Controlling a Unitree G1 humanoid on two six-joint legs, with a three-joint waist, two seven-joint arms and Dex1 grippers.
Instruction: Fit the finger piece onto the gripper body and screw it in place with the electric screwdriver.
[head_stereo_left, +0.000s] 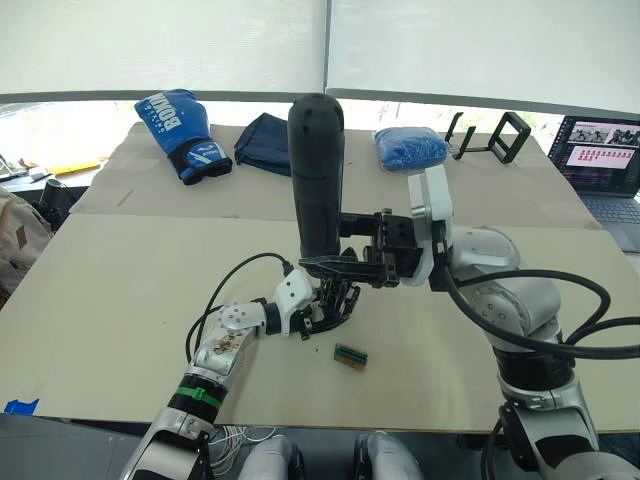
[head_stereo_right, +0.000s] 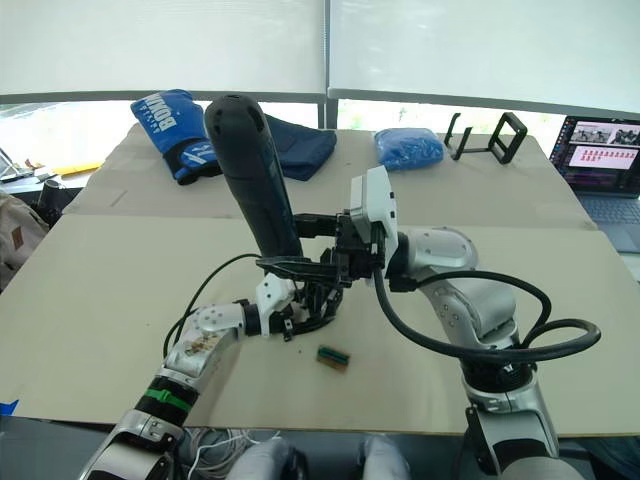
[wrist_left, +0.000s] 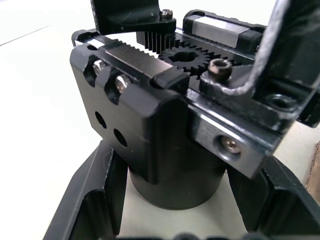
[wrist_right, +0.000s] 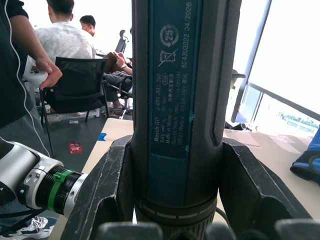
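- Right gripper (head_stereo_left: 345, 262) is clamped on the electric screwdriver (head_stereo_left: 316, 175), upright over the gripper body (head_stereo_left: 335, 297).
- Left gripper (head_stereo_left: 322, 306) clasps that body on the surface (head_stereo_left: 120, 290).
- Screwing seems underway; the finger piece can't be made out.

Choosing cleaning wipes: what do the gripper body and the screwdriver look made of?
Gripper body: seemingly matte black plastic or anodized metal, with shiny steel screws and a toothed gear on top. Screwdriver: black casing, likely plastic, with duller grip strips, perhaps rubber, and a printed label.

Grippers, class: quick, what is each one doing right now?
Left gripper: shut on the gripper body.
Right gripper: shut on the electric screwdriver, held upright.
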